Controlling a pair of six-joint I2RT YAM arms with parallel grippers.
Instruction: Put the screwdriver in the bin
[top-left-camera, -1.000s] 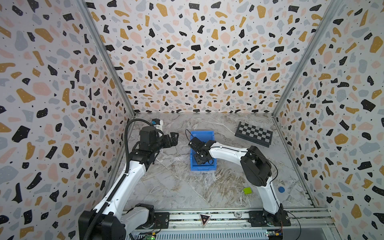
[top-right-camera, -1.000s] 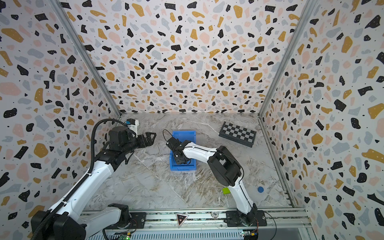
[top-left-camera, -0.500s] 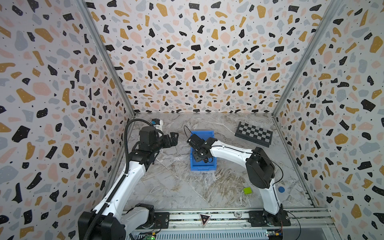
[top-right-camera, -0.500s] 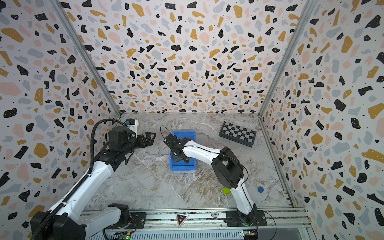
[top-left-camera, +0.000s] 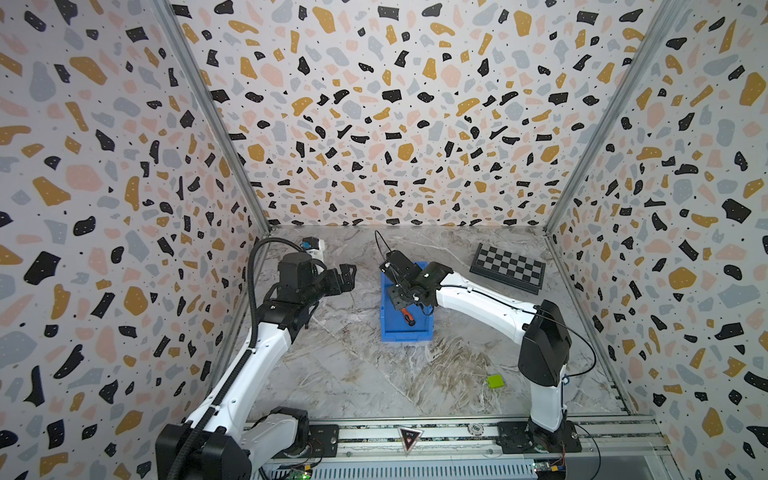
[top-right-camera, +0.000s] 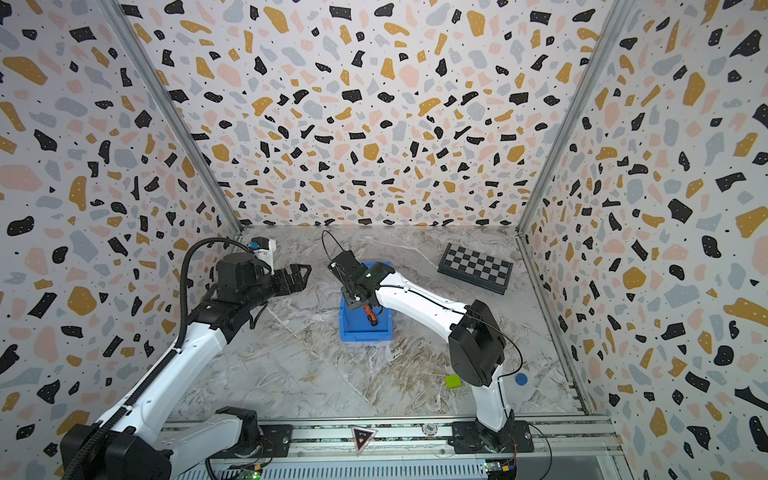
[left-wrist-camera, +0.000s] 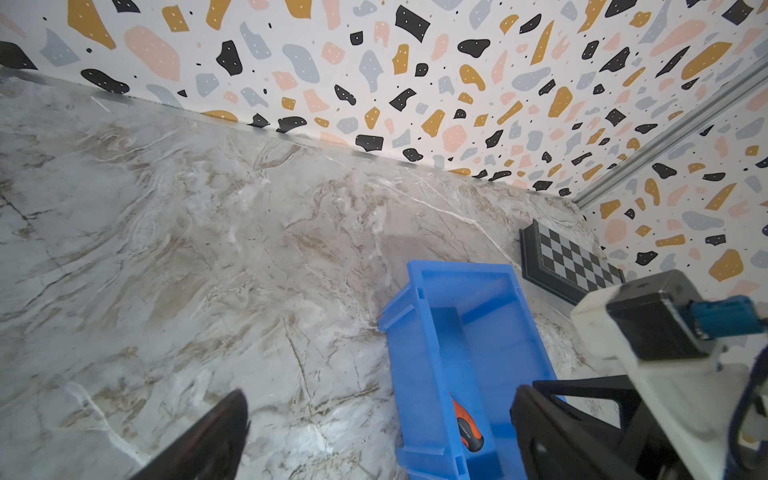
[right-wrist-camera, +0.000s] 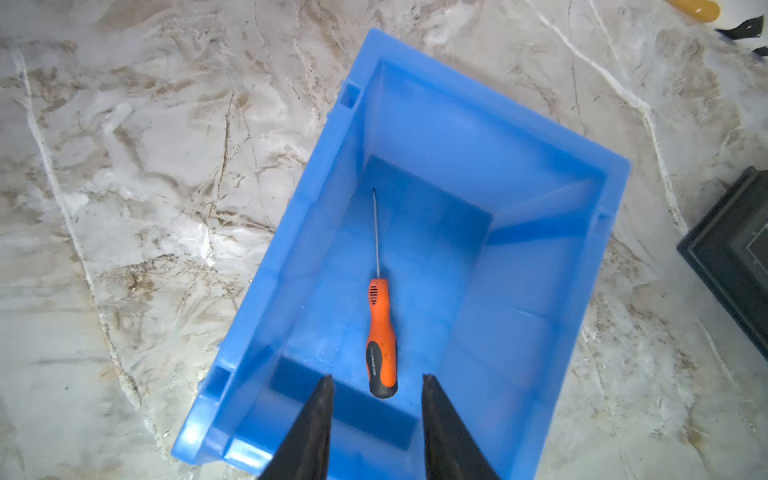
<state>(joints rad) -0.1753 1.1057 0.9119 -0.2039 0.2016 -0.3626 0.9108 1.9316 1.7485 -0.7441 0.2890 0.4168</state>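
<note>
The screwdriver (right-wrist-camera: 381, 336), with an orange-and-black handle and a thin shaft, lies flat on the floor of the blue bin (right-wrist-camera: 490, 124). It is free of both grippers and shows in both top views (top-left-camera: 408, 316) (top-right-camera: 370, 314) and in the left wrist view (left-wrist-camera: 467, 428). My right gripper (right-wrist-camera: 377, 379) hovers above the bin (top-left-camera: 405, 332), open by a narrow gap with nothing between its fingers. My left gripper (top-left-camera: 349, 276) hangs open left of the bin, apart from it.
A black-and-white checkered board (top-left-camera: 508, 267) lies at the back right. A small green block (top-left-camera: 494, 380) sits at the front right, with a blue disc (top-right-camera: 520, 378) beside it. A white-and-blue object (top-left-camera: 312, 245) stands in the back left corner. Patterned walls close three sides.
My right gripper has risen and drawn back toward the bin's far end, and the screwdriver now shows lying in the bin. The left arm has not moved.
</note>
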